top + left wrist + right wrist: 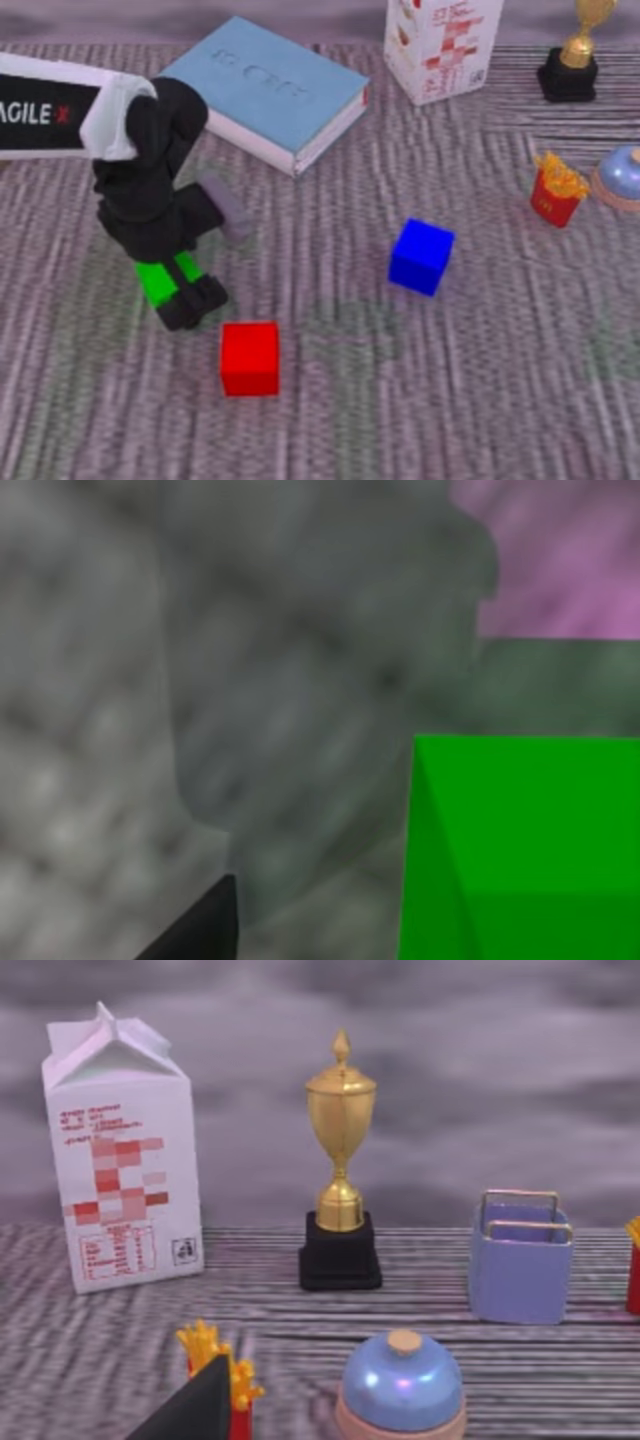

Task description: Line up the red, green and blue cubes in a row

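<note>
The green cube (pixel 160 280) sits at the table's left, between the black fingers of my left gripper (pixel 190 298), which reaches down over it. In the left wrist view the green cube (pixel 520 850) fills the lower right, and a bare strip of table separates it from the one dark finger (pixel 205 928) that shows, so the jaws stand open around it. The red cube (pixel 249 357) lies just right of and nearer than the gripper. The blue cube (pixel 421 256) rests mid-table. My right arm is outside the top view; one finger (pixel 205 1405) shows in its wrist view.
A light blue book (pixel 268 90) lies behind the left arm. A milk carton (pixel 440 45), a gold trophy (pixel 575 55), a fries carton (pixel 557 190) and a blue bell (pixel 625 178) stand at the back right, with a lilac holder (pixel 520 1260) seen by the right wrist.
</note>
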`<state>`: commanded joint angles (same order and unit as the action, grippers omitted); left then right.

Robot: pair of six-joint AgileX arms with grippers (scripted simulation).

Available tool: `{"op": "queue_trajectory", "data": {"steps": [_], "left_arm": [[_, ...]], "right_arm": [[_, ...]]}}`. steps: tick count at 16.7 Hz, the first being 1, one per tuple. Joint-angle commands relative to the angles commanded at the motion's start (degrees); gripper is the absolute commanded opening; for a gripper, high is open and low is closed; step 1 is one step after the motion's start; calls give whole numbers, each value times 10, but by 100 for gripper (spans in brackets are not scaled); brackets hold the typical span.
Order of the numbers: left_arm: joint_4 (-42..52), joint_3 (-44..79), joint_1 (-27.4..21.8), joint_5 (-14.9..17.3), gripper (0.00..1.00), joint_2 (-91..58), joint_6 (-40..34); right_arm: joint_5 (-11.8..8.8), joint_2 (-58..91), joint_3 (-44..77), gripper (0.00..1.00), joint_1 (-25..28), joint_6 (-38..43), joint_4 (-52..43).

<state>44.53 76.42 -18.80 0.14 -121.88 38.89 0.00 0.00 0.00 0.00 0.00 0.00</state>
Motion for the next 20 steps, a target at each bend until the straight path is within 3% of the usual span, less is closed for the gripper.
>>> {"op": "queue_trajectory", "data": {"steps": [10, 20], "left_arm": [[0, 0, 0, 0, 2, 0, 0], [12, 5, -2, 7, 0, 16, -4]], "right_arm": [[0, 0, 0, 100, 0, 0, 0], [0, 0, 0, 100, 0, 0, 0]]}}
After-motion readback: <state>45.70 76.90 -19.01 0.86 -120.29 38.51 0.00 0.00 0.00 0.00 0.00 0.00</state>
